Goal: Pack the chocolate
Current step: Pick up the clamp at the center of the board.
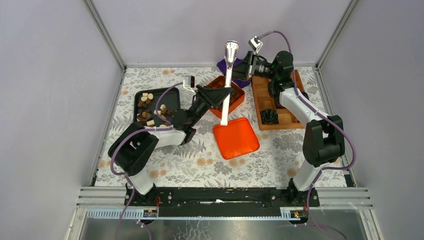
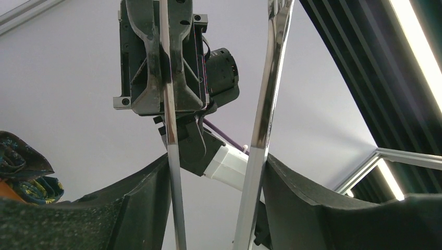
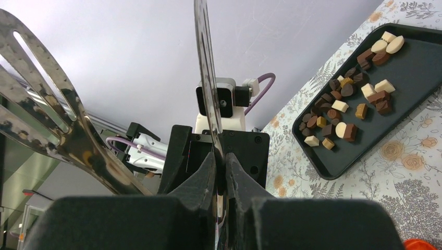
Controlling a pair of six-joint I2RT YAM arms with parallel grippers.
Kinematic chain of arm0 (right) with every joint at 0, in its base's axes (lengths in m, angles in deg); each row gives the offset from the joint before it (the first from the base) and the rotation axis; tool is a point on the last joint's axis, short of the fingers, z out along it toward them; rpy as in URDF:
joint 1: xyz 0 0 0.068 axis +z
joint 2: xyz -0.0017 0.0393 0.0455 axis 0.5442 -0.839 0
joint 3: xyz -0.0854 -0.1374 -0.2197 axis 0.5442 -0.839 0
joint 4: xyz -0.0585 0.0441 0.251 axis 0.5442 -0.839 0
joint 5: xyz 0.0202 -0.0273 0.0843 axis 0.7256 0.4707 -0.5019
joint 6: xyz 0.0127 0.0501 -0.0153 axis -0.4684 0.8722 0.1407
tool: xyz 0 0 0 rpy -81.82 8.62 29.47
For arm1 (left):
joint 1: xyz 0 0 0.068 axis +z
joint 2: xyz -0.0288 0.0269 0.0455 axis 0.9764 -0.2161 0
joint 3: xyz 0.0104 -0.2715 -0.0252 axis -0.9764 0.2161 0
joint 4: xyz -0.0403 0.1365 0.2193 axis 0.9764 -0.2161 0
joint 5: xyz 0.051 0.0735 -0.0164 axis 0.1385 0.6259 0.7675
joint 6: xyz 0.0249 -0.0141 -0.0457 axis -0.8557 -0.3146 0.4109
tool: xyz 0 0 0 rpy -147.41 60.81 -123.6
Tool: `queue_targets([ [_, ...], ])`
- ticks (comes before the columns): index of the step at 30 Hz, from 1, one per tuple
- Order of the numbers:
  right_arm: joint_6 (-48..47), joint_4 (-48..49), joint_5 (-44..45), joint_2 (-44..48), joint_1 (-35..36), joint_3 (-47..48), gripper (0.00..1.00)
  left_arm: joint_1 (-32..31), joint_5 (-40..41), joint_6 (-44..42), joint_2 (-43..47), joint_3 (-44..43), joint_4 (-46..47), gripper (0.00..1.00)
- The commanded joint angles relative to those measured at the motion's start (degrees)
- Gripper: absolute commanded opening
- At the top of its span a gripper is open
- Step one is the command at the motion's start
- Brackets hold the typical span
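The right tool (image 3: 221,161) is clenched on one arm of the silver tongs (image 1: 227,85), which stand upright. The left tool (image 1: 225,92) surrounds the tongs lower down, both arms between its fingers (image 2: 297,198). The chocolate (image 3: 344,112), dark, light brown and cream pieces, lies loose in the black tray (image 1: 172,97) on the surface, to the left of the left tool and well apart from the right tool.

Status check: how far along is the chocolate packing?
Done: nothing visibly packed; the chocolate sits in the black tray, and the wooden box shows only one dark cup. In hand: the tongs, pinched by the right fingers, left fingers around them. Left: moving seemingly every piece.
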Motion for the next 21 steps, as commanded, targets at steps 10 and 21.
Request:
queue_targets([
  [10, -0.53, 2.42, -2.09, 0.8, 0.03, 0.56, 0.09, 0.35, -1.87, 0.87, -2.18, -1.72, 2.51, 0.66],
  [21, -0.87, 2.54, -2.88, 1.07, 0.01, 0.97, 0.09, 1.05, -7.57, 0.64, -3.21, -1.85, 2.46, 0.68],
])
